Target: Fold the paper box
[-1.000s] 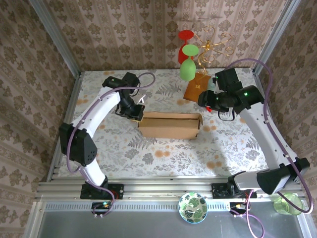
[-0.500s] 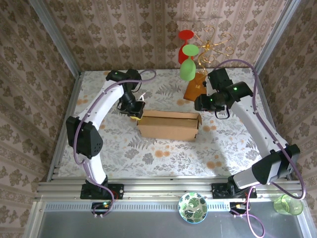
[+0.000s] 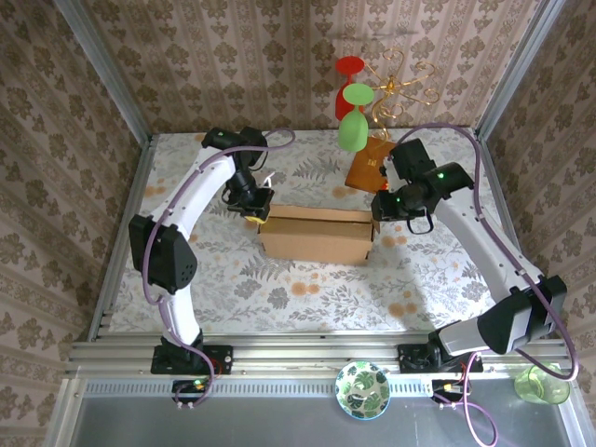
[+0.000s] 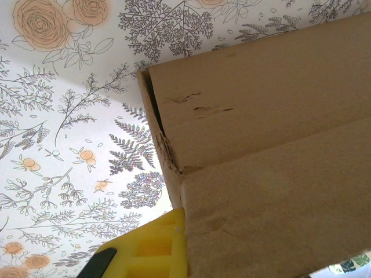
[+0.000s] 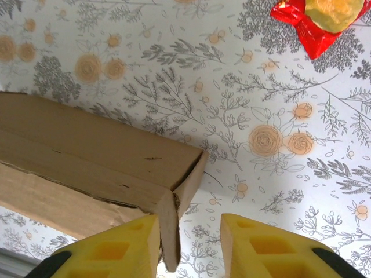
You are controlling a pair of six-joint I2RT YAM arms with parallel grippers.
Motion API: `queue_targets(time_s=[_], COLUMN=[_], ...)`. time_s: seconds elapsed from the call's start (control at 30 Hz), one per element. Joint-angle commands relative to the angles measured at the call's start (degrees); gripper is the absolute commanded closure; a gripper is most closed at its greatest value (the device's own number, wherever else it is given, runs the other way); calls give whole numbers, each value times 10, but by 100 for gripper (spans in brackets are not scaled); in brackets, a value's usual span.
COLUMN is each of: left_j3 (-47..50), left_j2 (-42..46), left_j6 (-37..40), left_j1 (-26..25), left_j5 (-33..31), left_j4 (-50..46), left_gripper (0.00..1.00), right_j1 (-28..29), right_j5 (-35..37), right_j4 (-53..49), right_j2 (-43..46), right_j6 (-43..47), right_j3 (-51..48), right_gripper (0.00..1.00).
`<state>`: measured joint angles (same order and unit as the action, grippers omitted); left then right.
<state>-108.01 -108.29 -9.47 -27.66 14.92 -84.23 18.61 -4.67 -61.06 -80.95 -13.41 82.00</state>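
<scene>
Near the middle of the flower-patterned table [image 3: 279,298] sits the paper box [image 3: 319,235], a long brown cardboard shape lying crosswise with one arm at each short end. At its left end the left gripper [image 3: 253,210] is down at the far corner. From the left wrist camera one yellow finger [image 4: 152,250] lies tight against the edge of a cardboard panel that hides the other finger; the claw is closed narrow, pinching that panel. The cardboard there is creased and a little torn along the corner. At the opposite end, the right gripper [image 3: 380,209] straddles the box's far right corner. Seen from its own wrist camera [image 5: 190,225], the two yellow fingers stand apart with the end wall's edge hanging down between them. That edge is touching the left-hand finger [image 5: 124,249], while tablecloth shows in the gap before the other finger [image 5: 261,246], so this claw is not clamped. Beyond the box, toward the back wall, an orange-brown packet [image 3: 368,166] lies flat just beside the right arm. A red and yellow wrapper [image 5: 322,20] lies well apart from the box's corner.
</scene>
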Motion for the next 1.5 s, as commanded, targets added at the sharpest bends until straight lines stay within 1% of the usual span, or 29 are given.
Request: queue_targets(time_s=[0.0,0.2,0.27,0.33,0.4,0.47,0.57,0.7,0.83,1.0,1.13,1.3,1.47], left_j3=[-9,-8,-8,-8,-9,-9,-11,-12,-18,-21,-21,-26,-24], left_j2=[-17,-17,-17,-18,-18,-19,-21,-22,-25,-29,-28,-31,-34], left_j6=[0,-1,-3,-3,-5,-5,-6,-6,-5,-5,-5,-4,-7], left_j1=[2,2,2,2,2,2,2,3,2,3,3,3,3], left_j5=[-17,-18,-17,-17,-16,-16,-16,-16,-18,-19,-18,-18,-16], left_j4=[-22,-21,-21,-20,-20,-19,-20,-20,-23,-27,-25,-26,-25], left_gripper=[92,92,91,92,91,91,91,91,91,91,91,91,91], right_j1=[9,14,18,21,24,27,28,29,29,29,29,30,30], right_j5=[14,15,15,15,13,12,3,-5,-2,-11,-5,-3,1], right_j4=[-5,-5,-7,-8,-10,-11,-6,4,22,34,37,38,39], right_j2=[8,1,2,8,8,33,54,68,63,43,39,31,26], right_j6=[7,8,8,3,-1,-6,-13,-17,-20,-21,-21,-20,-24], right_j3=[-3,1,1,3,6,8,5,-22,-46,-38,-40,-42,-41], right_gripper=[70,78,79,76,75,74,68,68,70,73,76,78,85])
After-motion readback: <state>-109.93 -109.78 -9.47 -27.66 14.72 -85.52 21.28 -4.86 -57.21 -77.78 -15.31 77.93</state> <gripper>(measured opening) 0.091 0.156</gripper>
